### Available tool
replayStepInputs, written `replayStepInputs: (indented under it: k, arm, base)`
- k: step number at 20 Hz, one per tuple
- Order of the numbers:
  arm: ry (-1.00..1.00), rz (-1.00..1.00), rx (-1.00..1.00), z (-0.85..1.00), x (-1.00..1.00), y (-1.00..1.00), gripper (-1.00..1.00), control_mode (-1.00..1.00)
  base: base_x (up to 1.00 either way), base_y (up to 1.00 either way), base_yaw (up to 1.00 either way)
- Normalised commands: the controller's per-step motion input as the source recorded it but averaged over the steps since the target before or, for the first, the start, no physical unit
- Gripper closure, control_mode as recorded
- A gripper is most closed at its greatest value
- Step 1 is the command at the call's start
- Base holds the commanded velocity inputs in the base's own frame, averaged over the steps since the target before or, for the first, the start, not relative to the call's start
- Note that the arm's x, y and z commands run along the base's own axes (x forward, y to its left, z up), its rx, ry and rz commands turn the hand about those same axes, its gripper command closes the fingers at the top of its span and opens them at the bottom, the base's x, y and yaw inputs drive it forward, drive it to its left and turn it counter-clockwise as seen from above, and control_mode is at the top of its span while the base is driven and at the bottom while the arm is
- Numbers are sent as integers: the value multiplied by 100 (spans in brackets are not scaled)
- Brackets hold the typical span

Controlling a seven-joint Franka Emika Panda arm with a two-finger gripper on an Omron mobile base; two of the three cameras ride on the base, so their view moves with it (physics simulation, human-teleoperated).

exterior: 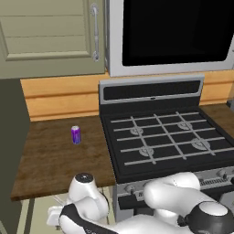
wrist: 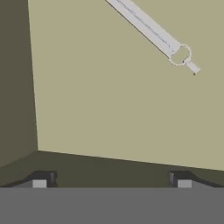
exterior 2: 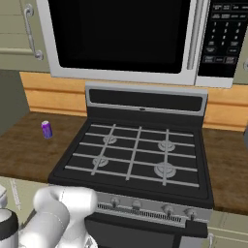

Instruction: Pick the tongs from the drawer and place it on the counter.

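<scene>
The hand view looks down into the drawer, a pale olive-beige floor with a darker wall on the left. The tongs lie on that floor at the upper right, a thin silvery strip running diagonally and ending in a small ring. My gripper is open, its two dark fingertips spread wide near the lower wall with nothing between them. It is well apart from the tongs. The counter is a dark wood slab left of the stove; my arm bends down below its front edge.
A small purple can stands on the counter near the stove. A microwave hangs above the stove, and a tall olive cabinet door is at the upper left. More counter lies right of the stove.
</scene>
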Motion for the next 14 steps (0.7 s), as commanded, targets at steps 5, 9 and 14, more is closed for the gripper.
replayStepInputs:
  k: [5, 9, 14]
  arm:
    - [6, 0, 0, -30, -17, 18, -100, -100]
    - [1, 0, -3, -30, -31, 18, -100, -100]
    - [1, 0, -2, -25, -38, 17, -100, -100]
  base:
    - [0, 0, 0]
    - [0, 0, 0]
    - [0, 0, 0]
